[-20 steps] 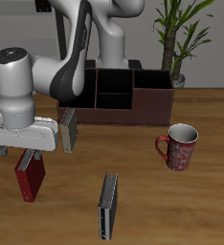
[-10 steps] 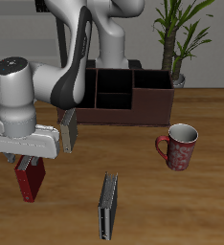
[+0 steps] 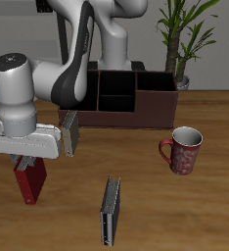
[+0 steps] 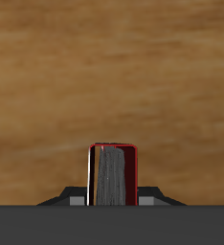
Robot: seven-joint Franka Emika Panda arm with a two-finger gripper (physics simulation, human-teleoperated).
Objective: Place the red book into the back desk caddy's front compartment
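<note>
Wrist view has the two-finger gripper (image 4: 111, 203) directly over the upright small dark-red hardcover book (image 4: 112, 175), fingers closed on it, so it looks like the start of the lift, next raising and carrying it toward the wide maroon-brown desk caddy (image 3: 136, 99).

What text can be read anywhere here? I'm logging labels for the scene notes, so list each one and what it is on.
None can be read.
Red book: cover shows no title in either view.
Mug: mottled pattern only, no words.
Grey book and back desk caddy: plain.
</note>
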